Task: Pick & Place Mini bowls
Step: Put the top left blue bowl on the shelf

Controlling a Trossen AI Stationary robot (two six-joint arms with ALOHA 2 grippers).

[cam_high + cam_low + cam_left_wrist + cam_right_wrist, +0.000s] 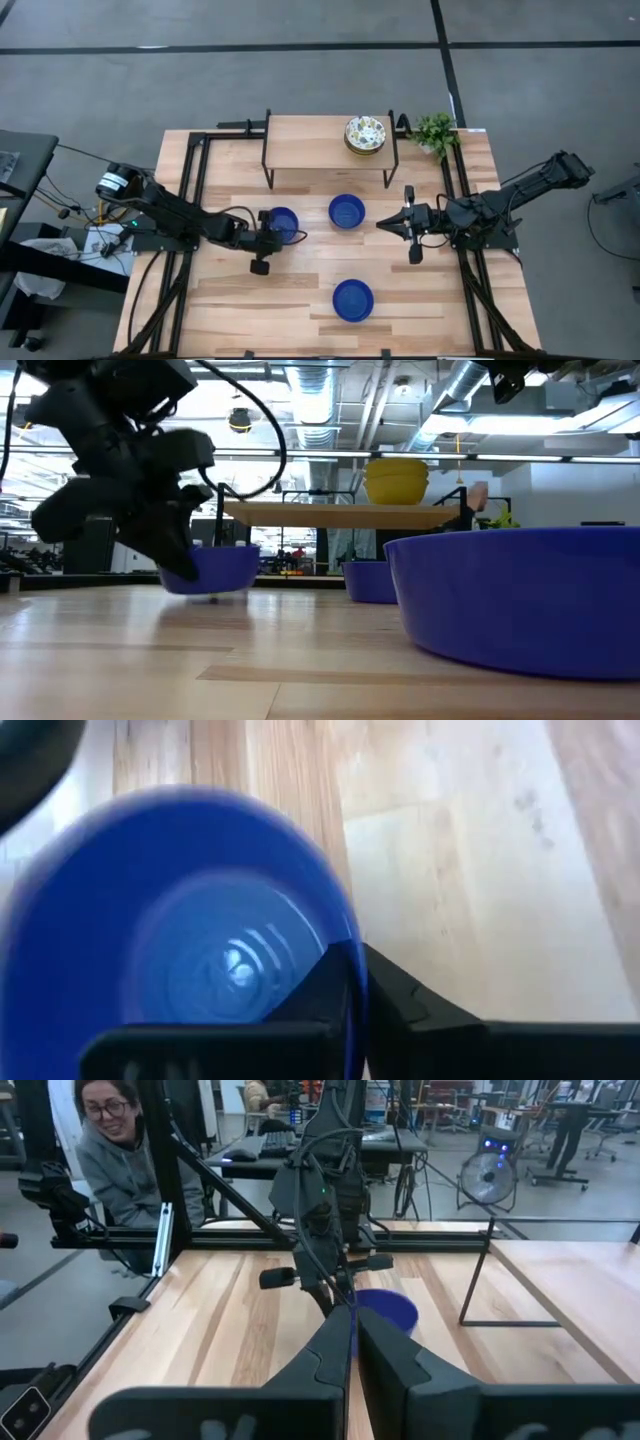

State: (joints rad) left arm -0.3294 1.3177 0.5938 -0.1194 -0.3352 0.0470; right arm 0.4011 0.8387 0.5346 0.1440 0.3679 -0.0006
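Observation:
Three cobalt blue mini bowls are on the table side. My left gripper [272,234] is shut on the left one [284,224], which in the low view [215,570] hangs just above the wood. Another blue bowl [347,211] rests on its base mid-table, and a third [353,300] sits near the near edge, looming large in the low view [520,600]. The cream floral bowls [365,134] are stacked on a raised wooden shelf [310,140]. My right gripper [382,225] is shut on nothing, just right of the middle bowl. My left gripper pinches the blue bowl's rim [348,982] on the side facing the arm, one finger [318,988] inside the bowl and one [400,995] outside. The fingers come from the table's left, slanting down. The bowl looks lifted slightly off the table, mouth up.
A small green plant [435,131] stands at the far right corner beside the shelf. Black frame rails [190,190] run along both table sides. Bare wood lies between the bowls. A person [110,1150] sits beyond the table's left side.

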